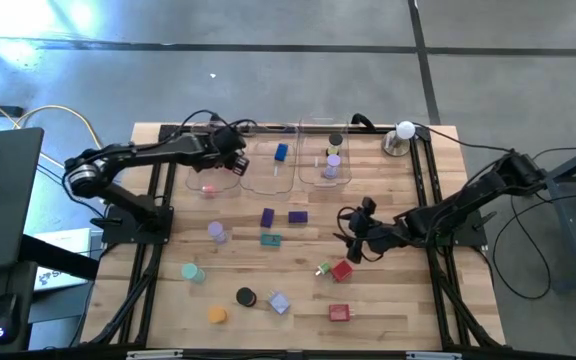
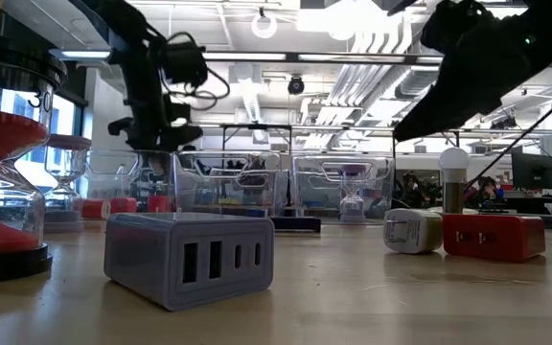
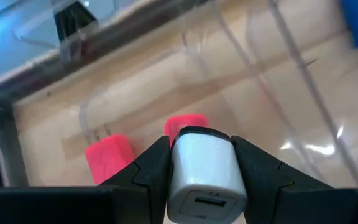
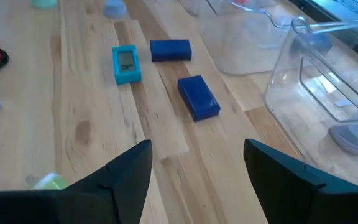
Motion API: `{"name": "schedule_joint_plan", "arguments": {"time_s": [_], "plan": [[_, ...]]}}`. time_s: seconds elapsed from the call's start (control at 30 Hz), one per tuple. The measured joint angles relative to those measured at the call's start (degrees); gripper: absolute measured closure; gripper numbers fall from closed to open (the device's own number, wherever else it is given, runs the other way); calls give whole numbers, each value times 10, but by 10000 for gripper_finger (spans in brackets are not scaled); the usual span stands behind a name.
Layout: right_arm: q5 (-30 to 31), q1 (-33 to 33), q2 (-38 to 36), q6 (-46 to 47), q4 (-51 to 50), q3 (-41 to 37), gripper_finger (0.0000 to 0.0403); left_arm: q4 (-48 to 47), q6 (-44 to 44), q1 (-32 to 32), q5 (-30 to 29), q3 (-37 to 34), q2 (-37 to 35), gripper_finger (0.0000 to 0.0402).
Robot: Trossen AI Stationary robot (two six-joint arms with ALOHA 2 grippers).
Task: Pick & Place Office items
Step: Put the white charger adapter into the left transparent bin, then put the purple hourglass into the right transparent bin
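The left gripper (image 3: 205,180) is pinching a white charger block (image 3: 206,171) above the leftmost clear tray (image 1: 211,175), upper left of the table, over two pink pieces (image 3: 109,157); the right gripper (image 4: 196,168) is hovering centre-right, fingers parted and holding nothing, near two blue blocks (image 4: 198,97) and a teal piece (image 4: 126,64).

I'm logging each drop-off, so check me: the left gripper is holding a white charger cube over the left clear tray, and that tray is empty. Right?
Not quite. The left gripper does hold the white charger cube over the left clear tray, but the tray isn't empty: the left wrist view shows two red pieces already inside.
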Motion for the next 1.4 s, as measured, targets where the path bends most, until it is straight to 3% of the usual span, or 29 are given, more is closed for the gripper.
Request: {"name": "schedule_joint_plan", "arguments": {"time_s": [0.3,0.5,0.93,1.13,1.4], "plan": [[0,0,25,1,12,0,159,14,-3,0,-4,1,61,260],[0,0,24,0,15,0,159,15,-10,0,-2,1,63,237],[0,0,24,-9,26,0,159,15,-4,-1,0,1,61,231],[0,0,24,-10,26,0,159,12,35,-3,-4,12,16,230],[19,0,24,-10,26,0,159,27,70,-41,-6,24,-98,230]]}}
